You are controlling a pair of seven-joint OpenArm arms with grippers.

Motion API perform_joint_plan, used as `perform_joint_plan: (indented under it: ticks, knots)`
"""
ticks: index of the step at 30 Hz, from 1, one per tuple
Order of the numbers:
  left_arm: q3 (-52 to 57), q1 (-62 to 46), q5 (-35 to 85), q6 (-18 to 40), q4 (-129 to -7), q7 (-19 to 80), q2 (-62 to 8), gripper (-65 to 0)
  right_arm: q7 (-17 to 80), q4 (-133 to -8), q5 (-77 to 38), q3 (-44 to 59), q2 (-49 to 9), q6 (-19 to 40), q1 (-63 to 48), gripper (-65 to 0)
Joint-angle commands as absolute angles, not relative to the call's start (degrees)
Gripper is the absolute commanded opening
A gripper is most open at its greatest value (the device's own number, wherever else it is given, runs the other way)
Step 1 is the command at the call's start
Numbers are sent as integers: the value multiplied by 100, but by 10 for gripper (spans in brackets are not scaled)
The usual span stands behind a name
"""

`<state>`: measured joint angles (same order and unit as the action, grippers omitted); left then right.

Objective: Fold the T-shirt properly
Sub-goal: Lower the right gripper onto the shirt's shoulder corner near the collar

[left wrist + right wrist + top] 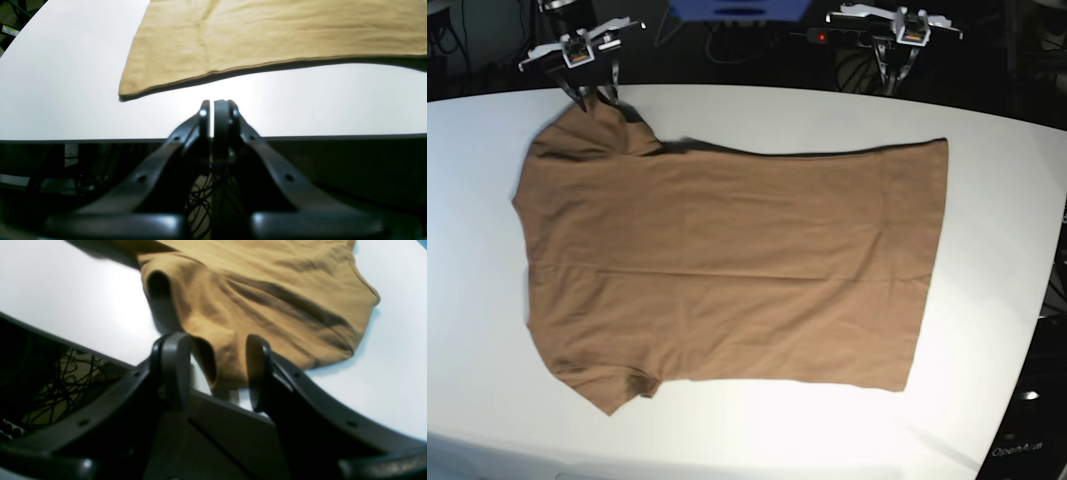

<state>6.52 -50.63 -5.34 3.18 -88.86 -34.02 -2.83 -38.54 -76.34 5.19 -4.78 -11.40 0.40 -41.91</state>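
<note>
Brown shirt (727, 270) spread flat across the white surface (987, 250), collar end toward the base view's left, hem toward its right; near sleeve (612, 385) at the front edge, far sleeve (592, 130) at the back edge.

Right pincer (217, 371) at the surface's far edge, over that far sleeve: jaws apart, the sleeve's bunched end (227, 356) lying between the two fingers (175, 366). Cloth there rumpled, with dark folds. Cannot tell whether the pads touch the cloth; no grip visible. Same pincer (592, 95) at the sleeve's tip in the base view.

Left pincer (212, 115) closed, fingers (204, 116) pressed together, nothing between them. Positioned at the far edge too, just short of the hem corner (133, 90), with bare surface between tips and cloth. Hem edge flat and straight. In the base view, this pincer (895, 75) well apart from the shirt's far hem corner (937, 145).
</note>
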Motion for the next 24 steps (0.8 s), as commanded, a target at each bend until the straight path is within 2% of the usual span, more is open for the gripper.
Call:
perform_joint_plan:
  ticks: [1, 10, 16, 18, 24]
  knots:
    - [655, -5156, -523, 303, -8945, -3582, -277, -639, -3565, -7626, 532, -462, -1182, -31, -4233, -402]
    - [655, -5156, -523, 303, -8936, -3582, -277, -639, -3556, -7626, 532, -462, -1182, -22, -4233, -414]
    - [655, -5182, -523, 295, -8980, -3582, -277, -639, -3556, -7626, 532, -462, -1182, -22, -4233, -601]
    - [664, -5182, -523, 295, -8980, -3582, -277, -639, -3556, -7626, 532, -462, -1182, -22, -4233, -644]
    - [664, -5209, -523, 277, -8998, -3582, -277, -639, -3556, -7626, 532, -462, -1182, -22, -4251, -649]
